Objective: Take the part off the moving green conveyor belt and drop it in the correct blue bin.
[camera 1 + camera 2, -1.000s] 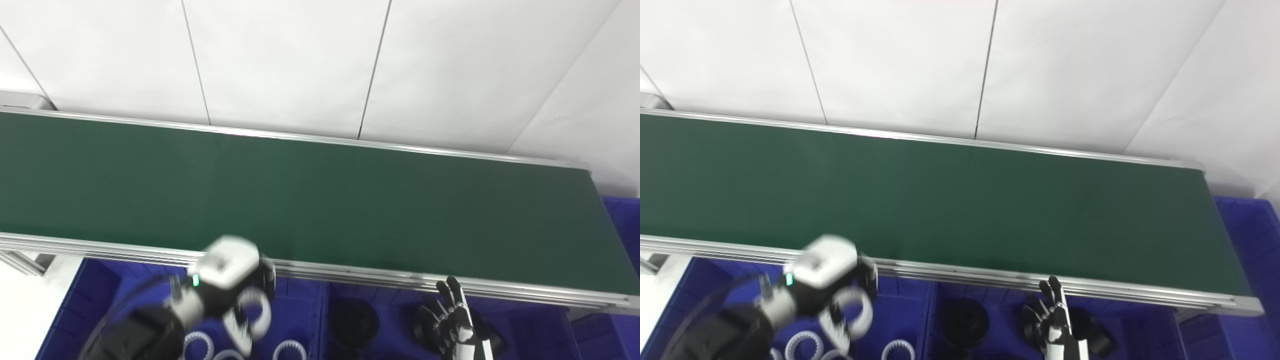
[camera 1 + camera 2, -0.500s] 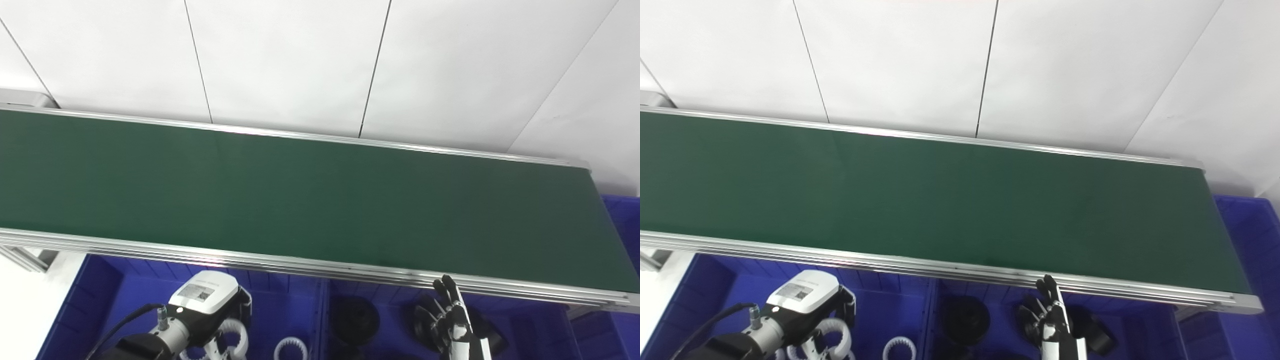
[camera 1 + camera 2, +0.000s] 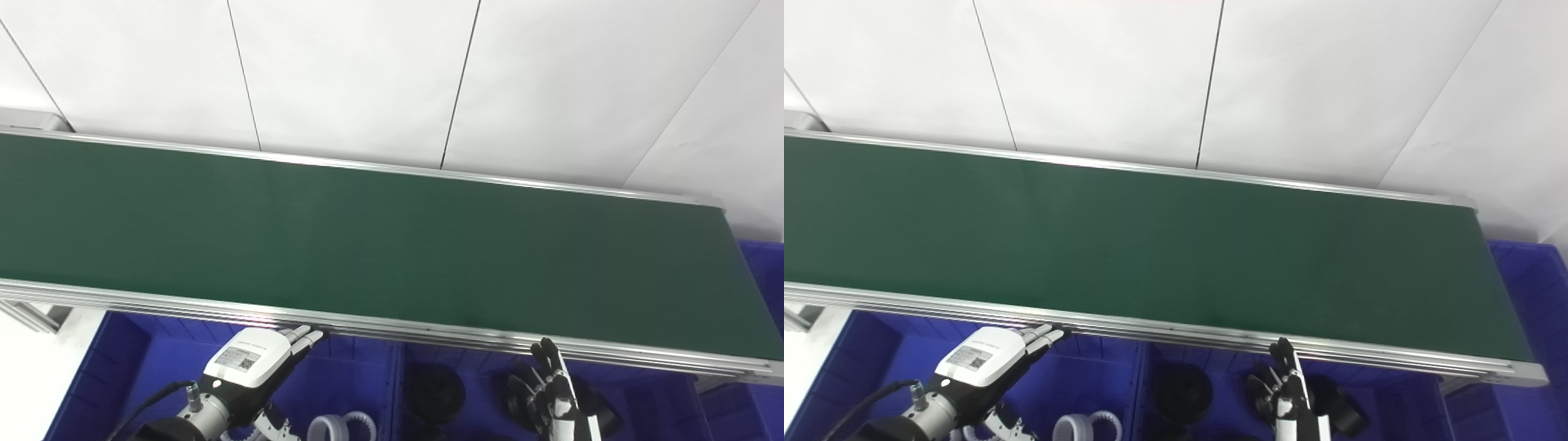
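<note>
The green conveyor belt (image 3: 380,239) runs across the view and carries no part. My left hand (image 3: 254,367) is open, fingers stretched out, over the left blue bin (image 3: 128,355). A white ring part (image 3: 327,426) lies just below and right of it in that bin, among other white toothed rings (image 3: 1102,422). My right hand (image 3: 554,398) is open with fingers pointing up, over the middle blue bin (image 3: 478,367), which holds black round parts (image 3: 436,389).
The belt's aluminium front rail (image 3: 429,334) runs just above both hands. A further blue bin (image 3: 762,269) stands at the belt's right end. A white panelled wall (image 3: 367,73) is behind the belt.
My left hand held a white ring, lowered it into the left bin, then opened its fingers and let it go. The right hand has barely moved.
</note>
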You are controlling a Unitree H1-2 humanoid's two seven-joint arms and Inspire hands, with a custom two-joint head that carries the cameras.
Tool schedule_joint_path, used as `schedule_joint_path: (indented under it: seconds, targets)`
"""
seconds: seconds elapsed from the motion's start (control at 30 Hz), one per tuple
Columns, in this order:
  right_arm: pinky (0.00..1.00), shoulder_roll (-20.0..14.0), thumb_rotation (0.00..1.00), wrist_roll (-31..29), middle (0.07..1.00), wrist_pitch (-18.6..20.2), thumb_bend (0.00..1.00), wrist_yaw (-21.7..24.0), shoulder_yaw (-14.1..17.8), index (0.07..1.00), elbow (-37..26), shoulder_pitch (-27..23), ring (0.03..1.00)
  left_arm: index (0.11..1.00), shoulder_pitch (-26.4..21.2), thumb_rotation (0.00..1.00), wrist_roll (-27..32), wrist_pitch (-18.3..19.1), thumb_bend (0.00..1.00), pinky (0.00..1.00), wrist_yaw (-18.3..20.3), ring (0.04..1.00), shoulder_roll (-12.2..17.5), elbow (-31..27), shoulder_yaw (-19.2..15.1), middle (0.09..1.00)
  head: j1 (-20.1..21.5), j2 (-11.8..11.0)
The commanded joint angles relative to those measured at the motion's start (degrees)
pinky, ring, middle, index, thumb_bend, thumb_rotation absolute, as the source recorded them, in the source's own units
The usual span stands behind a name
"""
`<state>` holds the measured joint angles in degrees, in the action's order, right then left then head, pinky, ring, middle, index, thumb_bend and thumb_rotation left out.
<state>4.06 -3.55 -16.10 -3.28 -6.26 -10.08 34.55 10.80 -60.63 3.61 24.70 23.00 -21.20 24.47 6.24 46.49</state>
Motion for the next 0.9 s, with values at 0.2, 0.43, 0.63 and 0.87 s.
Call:
schedule_joint_path:
  seconds: [0.2,0.43,0.63,0.87]
  targets:
    - [0.8,-0.1,0.95,-0.3,0.943,0.3,0.84,0.8,0.0,0.959,-2.9,0.6,0.868,0.92,4.5,0.27,20.5,-4.0,0.8,0.77,-5.4,0.87,-4.6,-7.3,-5.7,0.951,0.1,0.6]
    - [0.8,0.0,0.96,2.0,0.946,2.0,0.84,0.4,-0.4,0.965,-4.4,0.3,0.867,0.847,8.7,0.49,47.4,-15.7,0.61,0.69,-11.6,0.804,-10.9,-8.2,-9.7,0.846,5.0,3.6]
    - [0.81,1.1,0.96,4.0,0.952,3.7,0.83,-0.1,-1.0,0.964,-5.0,-0.6,0.877,0.96,10.3,0.61,50.8,-12.0,0.67,0.86,-13.9,0.944,-16.2,-7.4,-11.5,0.979,9.0,5.2]
    - [0.83,3.2,0.98,7.0,0.955,5.4,0.85,-1.1,-1.6,0.966,-5.0,-1.9,0.889,1.0,7.7,0.67,52.4,2.5,0.71,1.0,-9.5,1.0,-13.9,-3.2,-11.0,1.0,11.6,6.9]
